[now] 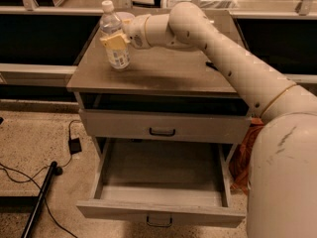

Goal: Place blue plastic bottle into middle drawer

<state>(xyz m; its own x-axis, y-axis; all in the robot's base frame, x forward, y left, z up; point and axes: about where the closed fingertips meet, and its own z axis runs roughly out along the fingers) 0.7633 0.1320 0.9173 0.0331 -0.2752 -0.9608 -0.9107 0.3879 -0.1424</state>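
Note:
The blue plastic bottle [114, 38], clear with a white cap and a pale label, stands leaning slightly left on the left part of the grey cabinet top [163, 71]. My gripper [116, 40] is at the bottle at label height, reaching in from the right, with its yellow part across the bottle's front. The middle drawer [161, 185] is pulled wide open below, and its tray holds nothing. The upper drawer front [163, 128] is closed.
A small dark object [212, 65] lies on the cabinet top beside my arm. An orange cloth [244, 155] hangs to the cabinet's right. Cables and a small black box [75, 145] lie on the floor at left, with a black pole [39, 202].

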